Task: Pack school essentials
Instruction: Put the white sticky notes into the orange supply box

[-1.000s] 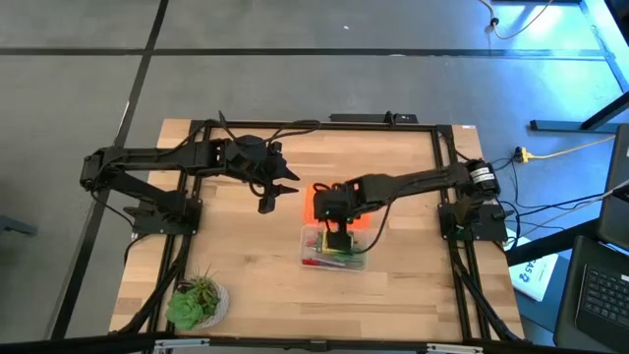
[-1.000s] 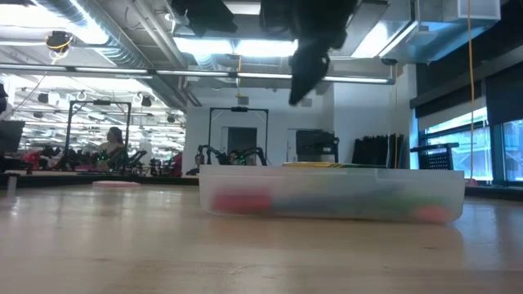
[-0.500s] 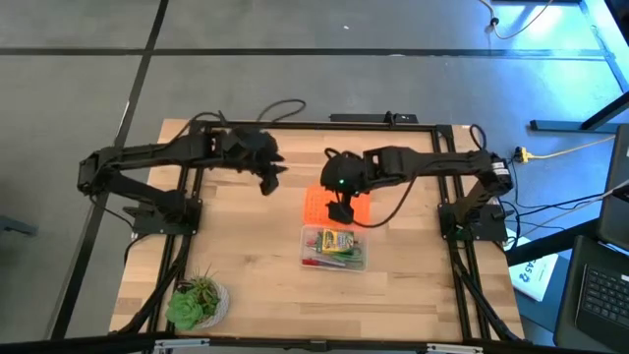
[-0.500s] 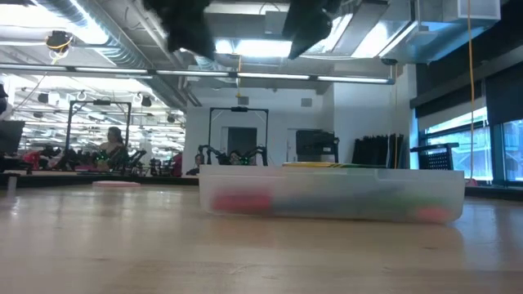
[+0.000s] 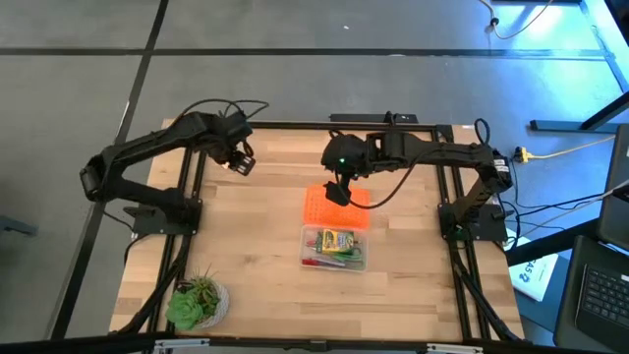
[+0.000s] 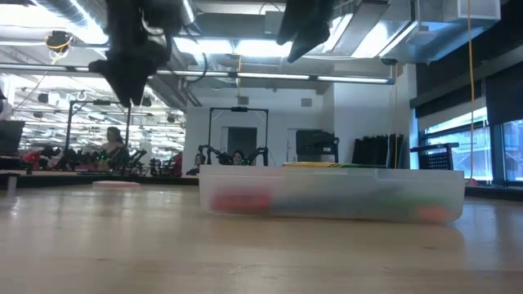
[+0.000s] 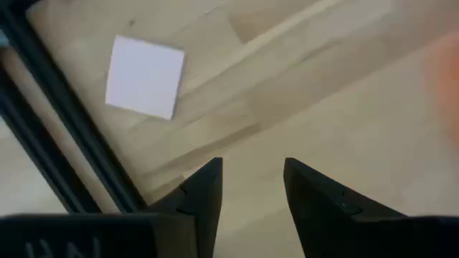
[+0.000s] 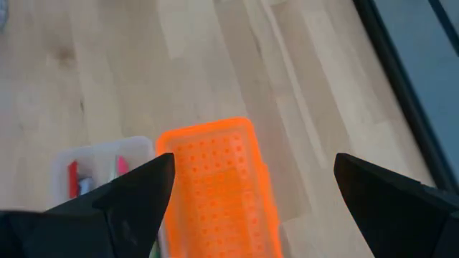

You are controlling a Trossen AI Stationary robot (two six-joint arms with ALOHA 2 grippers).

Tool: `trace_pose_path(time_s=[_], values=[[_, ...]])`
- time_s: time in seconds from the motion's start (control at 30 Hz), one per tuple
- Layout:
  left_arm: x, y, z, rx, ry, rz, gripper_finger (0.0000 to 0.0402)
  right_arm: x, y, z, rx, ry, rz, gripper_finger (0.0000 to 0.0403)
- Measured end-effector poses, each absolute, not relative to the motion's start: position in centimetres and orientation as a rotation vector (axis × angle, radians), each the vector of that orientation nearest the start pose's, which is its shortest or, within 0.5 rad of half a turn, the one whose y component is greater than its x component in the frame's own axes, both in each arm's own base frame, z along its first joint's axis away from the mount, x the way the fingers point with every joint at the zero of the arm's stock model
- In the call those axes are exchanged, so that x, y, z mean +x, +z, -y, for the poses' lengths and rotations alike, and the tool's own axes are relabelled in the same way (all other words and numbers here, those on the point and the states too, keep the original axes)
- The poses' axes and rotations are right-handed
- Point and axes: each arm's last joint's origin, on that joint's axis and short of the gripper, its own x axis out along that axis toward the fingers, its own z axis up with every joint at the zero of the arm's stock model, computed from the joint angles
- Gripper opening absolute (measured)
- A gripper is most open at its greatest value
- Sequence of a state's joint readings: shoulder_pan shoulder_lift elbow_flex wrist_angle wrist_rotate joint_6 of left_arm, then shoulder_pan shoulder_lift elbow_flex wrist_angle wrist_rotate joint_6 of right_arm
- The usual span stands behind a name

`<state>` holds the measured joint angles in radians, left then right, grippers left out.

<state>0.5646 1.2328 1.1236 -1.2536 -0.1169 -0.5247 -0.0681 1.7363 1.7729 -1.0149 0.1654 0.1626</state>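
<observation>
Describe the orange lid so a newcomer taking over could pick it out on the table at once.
Start at the wooden table and find the clear plastic box of school supplies near its middle. Just beyond the box's far edge, under the raised, open right gripper, a flat rectangular orange lid lies on the wood. Its bright orange surface dotted with rows of small holes sets it apart from everything around it.

The left arm reaches in from its side, its left gripper (image 5: 239, 160) raised above the table's far left part, fingers (image 7: 203, 192) narrowly parted and empty. The right arm stretches across toward the middle, its right gripper (image 5: 337, 190) held high, fingers (image 8: 133, 192) spread wide and empty.
</observation>
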Motion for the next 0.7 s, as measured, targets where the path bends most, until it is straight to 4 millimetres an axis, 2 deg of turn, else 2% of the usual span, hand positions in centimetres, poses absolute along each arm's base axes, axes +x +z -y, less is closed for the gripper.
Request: trace_pose_path(time_s=[0.2,0.33,0.53,0.7], values=[[16.3,25.3,-12.1,-0.869,1.055,-1.246,0.0142,35.7,35.3,4.5,0.042,-0.292,-0.970,0.0381],[15.8,22.0,-12.8,-0.947,1.131,-1.164,0.0142,35.6,35.3,5.7,0.011,-0.298,-0.978,0.0381],[15.6,18.4,-14.1,-0.914,1.205,-0.947,0.0142,35.3,35.3,7.4,-0.007,-0.320,-0.986,0.0381],[14.9,17.0,-14.6,-0.850,1.297,-0.890,0.0142,35.0,35.3,8.3,-0.022,-0.327,-0.993,0.0381]])
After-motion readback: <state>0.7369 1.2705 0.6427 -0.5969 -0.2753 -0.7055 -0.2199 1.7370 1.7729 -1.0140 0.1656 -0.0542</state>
